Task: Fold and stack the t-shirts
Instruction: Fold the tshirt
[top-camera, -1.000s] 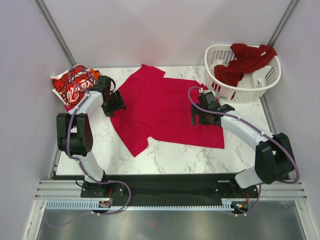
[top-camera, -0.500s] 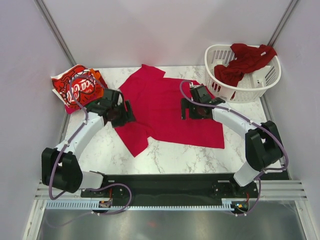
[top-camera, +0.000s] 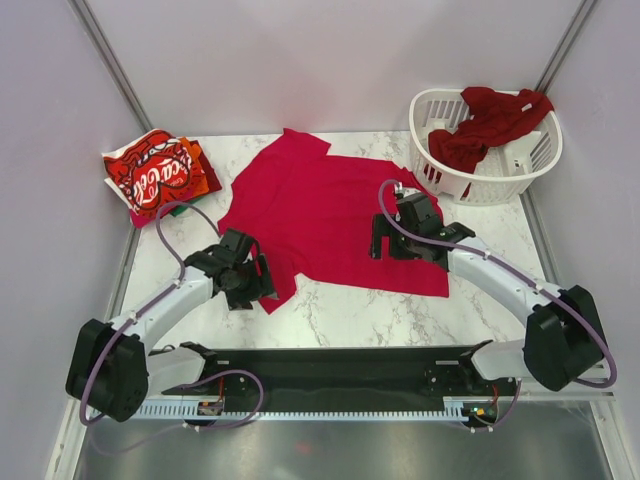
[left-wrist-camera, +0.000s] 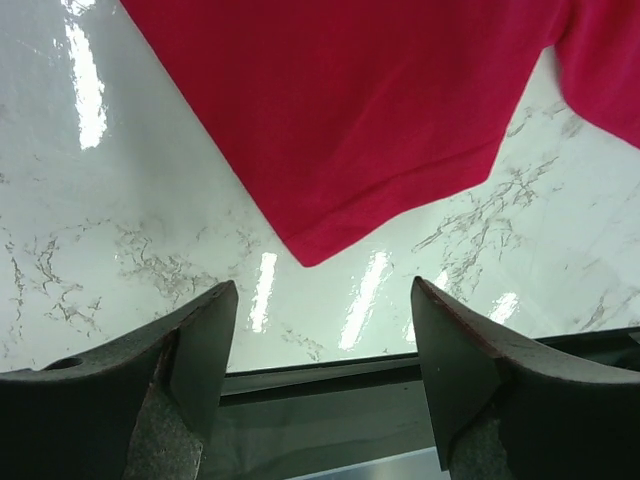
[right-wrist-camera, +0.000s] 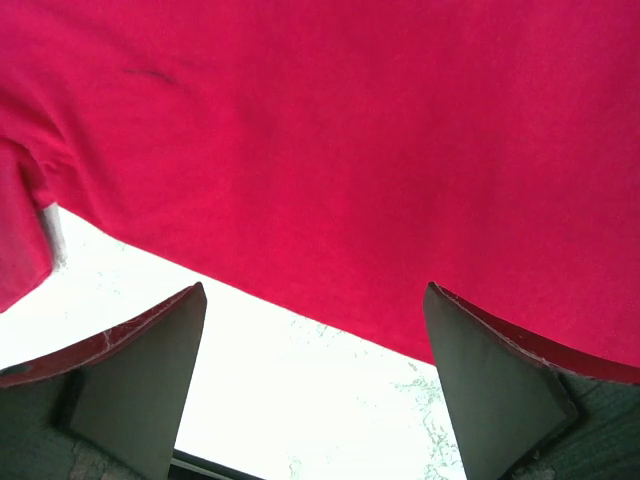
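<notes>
A plain bright red t-shirt (top-camera: 320, 215) lies spread flat on the marble table (top-camera: 340, 310). My left gripper (top-camera: 252, 283) is open and empty, hovering at the shirt's near-left sleeve tip. In the left wrist view that sleeve corner (left-wrist-camera: 350, 120) lies just ahead of the open gripper (left-wrist-camera: 320, 300). My right gripper (top-camera: 385, 238) is open and empty above the shirt's right half. In the right wrist view it (right-wrist-camera: 312, 295) hangs over the shirt's near side edge. A folded Coca-Cola tee (top-camera: 155, 180) tops a stack at the far left. A dark red tee (top-camera: 490, 120) hangs in the basket.
The white slatted laundry basket (top-camera: 520, 165) stands at the back right corner. Orange and green cloth edges (top-camera: 195, 160) show under the Coca-Cola tee. Bare marble lies between the shirt's near side edge and the black rail (top-camera: 330, 365) at the near edge.
My left arm swung from beside the folded stack toward the near edge, to the shirt's near-left sleeve. My right gripper shifted left, then back and slightly nearer. Both stayed empty.
</notes>
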